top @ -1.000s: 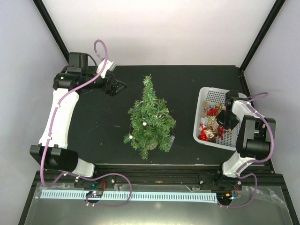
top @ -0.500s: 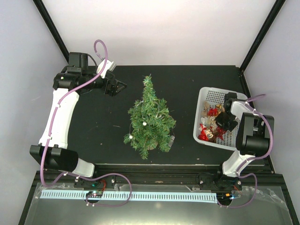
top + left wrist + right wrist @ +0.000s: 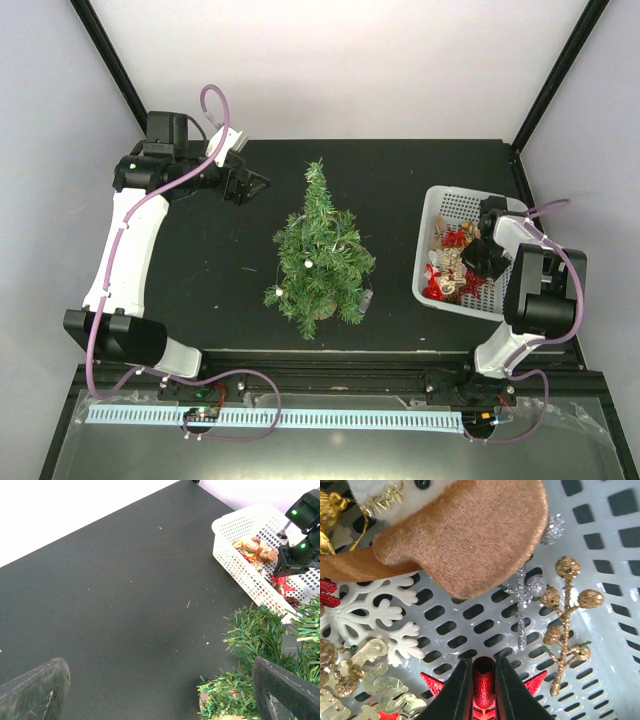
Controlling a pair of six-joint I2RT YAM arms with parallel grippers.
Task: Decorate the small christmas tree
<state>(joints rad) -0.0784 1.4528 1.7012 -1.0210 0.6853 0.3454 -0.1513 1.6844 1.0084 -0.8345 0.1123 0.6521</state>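
Tree [image 3: 320, 255] mid-table, left gripper [image 3: 257, 185] near, right gripper [image 3: 483, 666] apart, pinching red star [image 3: 535, 681]

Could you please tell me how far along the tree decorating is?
Done: hardly anything; the small christmas tree shows only a few tiny white specks. In hand: the right gripper pinches a red star ornament inside the white basket. Left: carrying it to the tree, then the other ornaments; the left gripper hangs open, away from both.

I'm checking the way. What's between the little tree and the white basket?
Only bare black table between the small christmas tree and the white basket, shown by the top camera.
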